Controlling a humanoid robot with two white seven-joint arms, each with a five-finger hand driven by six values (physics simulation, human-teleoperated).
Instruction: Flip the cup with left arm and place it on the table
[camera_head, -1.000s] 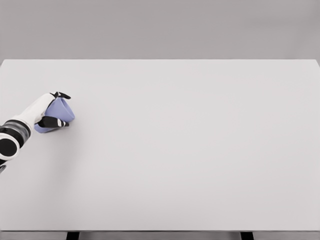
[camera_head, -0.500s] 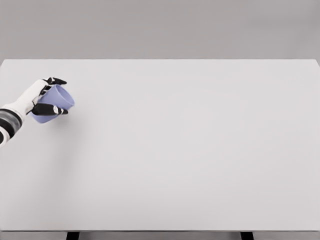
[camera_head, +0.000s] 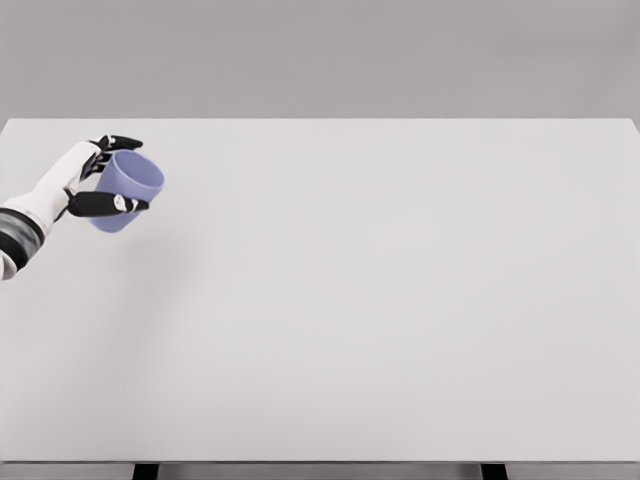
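Over the wide white bench (camera_head: 380, 300), toward its nine-to-ten-o'clock edge, the flip looks midway, the left hand (camera_head: 92, 182) reaching in from nine o'clock with dark fingers wrapped round the blue cup (camera_head: 126, 190), mouth tilted toward one o'clock, so next it likely needs righting fully and lowering.

The cup (camera_head: 126, 190) is a plain periwinkle blue, a shade paler along its rim and with no pattern on it. The left hand (camera_head: 92, 185) is white with black fingers (camera_head: 105, 204) that carry small white marks near the tips, and its arm (camera_head: 18, 236) is white with a grey and black band. The table (camera_head: 380, 300) is a flat, unmarked pale grey-white against a darker grey backdrop (camera_head: 320, 55).
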